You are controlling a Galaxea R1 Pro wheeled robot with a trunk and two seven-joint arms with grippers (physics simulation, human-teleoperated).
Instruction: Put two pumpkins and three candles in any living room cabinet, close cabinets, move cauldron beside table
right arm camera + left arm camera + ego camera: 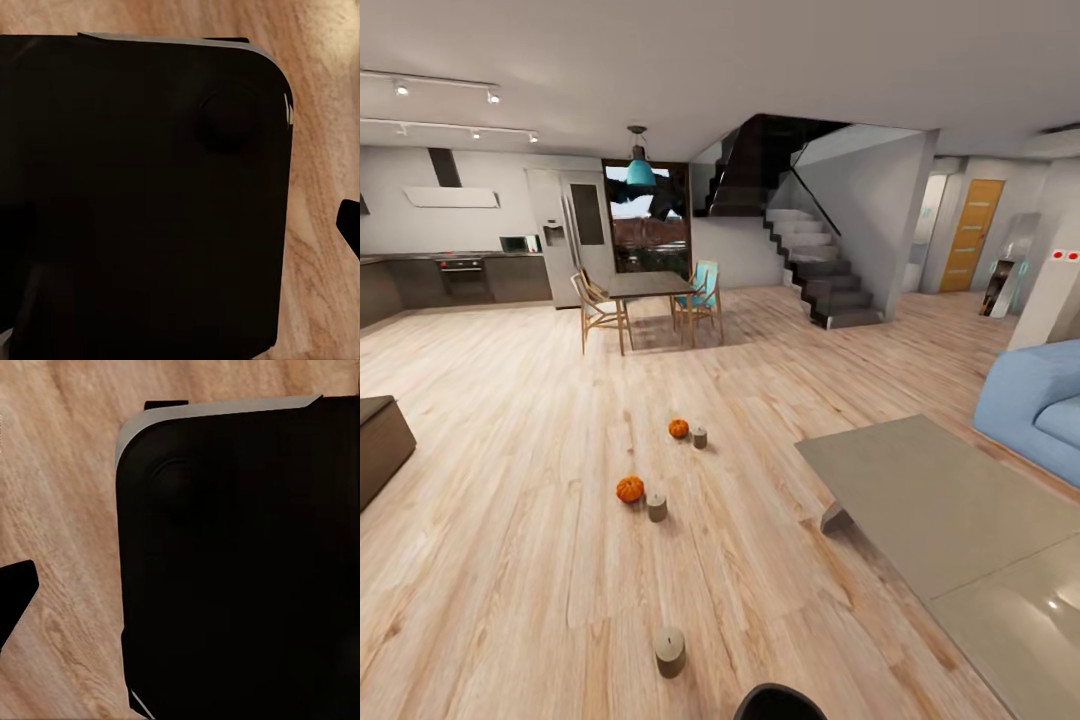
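- Nearest: cauldron [780, 703] rim at the frame's lower edge, on the floor [510, 560]; nearest candle [670, 651] just beyond
- Middle: pumpkin [630, 489] beside second candle [657, 507]; coffee table [950, 520] to the right
- Farther: second pumpkin [678, 428] with third candle [700, 437]; all still uncollected, apparently
- Cabinet [380, 445] at left edge, well apart
- Pincer state: cannot tell, either arm

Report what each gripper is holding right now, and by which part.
It cannot be told: neither wrist view makes out fingers. All three candles and both pumpkins sit on the floor, so none of them is held.
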